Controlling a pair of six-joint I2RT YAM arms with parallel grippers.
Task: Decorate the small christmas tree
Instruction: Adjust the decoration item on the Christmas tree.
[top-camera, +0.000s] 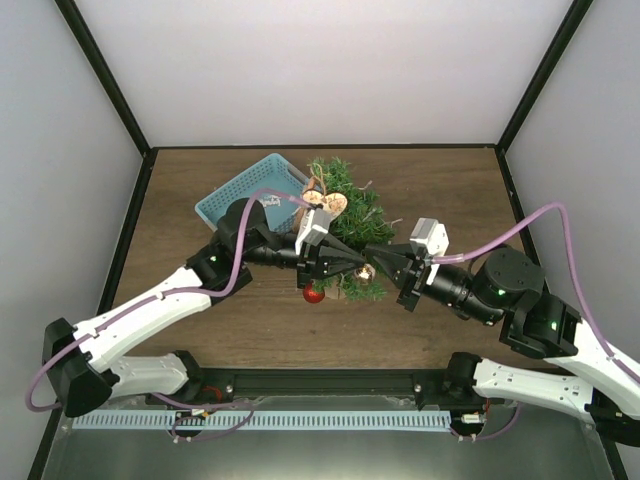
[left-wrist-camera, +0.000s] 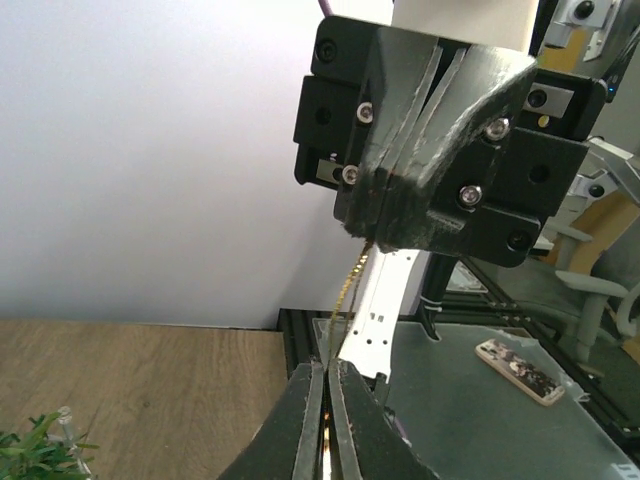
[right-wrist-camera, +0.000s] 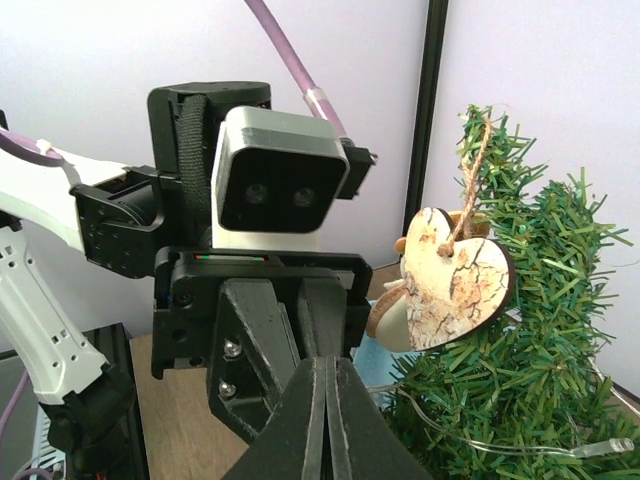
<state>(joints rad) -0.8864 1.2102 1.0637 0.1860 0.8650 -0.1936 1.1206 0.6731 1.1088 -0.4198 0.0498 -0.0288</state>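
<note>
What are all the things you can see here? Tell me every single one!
small christmas tree: one, green, back middle of the table.
basket: one, light blue, left of the tree.
wooden hearts: two, pale, hanging on the tree.
baubles: two, one gold between both tools, one red beside the tree's near edge.
gold string: one, gold, between both tools.
table: one, brown, under everything.
left tool: one, black, shut on the string.
right tool: one, black, shut on the string.

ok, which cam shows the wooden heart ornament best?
Right wrist: the wooden heart ornament hangs close up by twine on the small christmas tree. Top external shows it tiny; left wrist misses it.
</note>
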